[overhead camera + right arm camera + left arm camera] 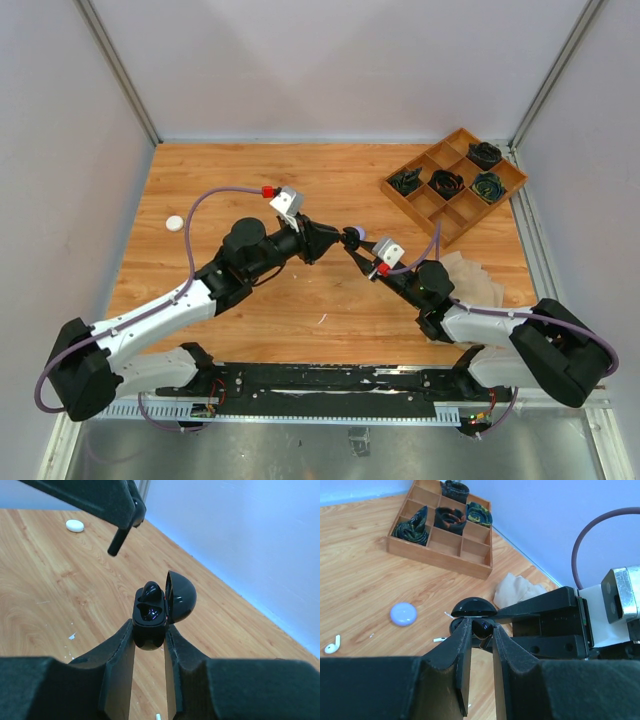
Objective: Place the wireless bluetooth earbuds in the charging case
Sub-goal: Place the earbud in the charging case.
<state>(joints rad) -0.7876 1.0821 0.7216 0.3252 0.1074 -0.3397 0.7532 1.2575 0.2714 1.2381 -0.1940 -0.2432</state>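
Two tools meet in mid-air above the wooden surface (300,330). The right tool (149,632) is clamped on the open black charging case (150,607), which seems to have one socket free. The left tool (333,240) pinches a black earbud (481,628) near it. The bud is best lined up over the free socket, pressed in gently, then released.

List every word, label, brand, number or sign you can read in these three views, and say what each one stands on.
No readable text, number or sign appears in any view.
black charging case: plain glossy shell, no brand visible.
black earbud: unmarked as far as it shows.
wooden compartment tray: no label on its walls.
lavender disc: blank top.
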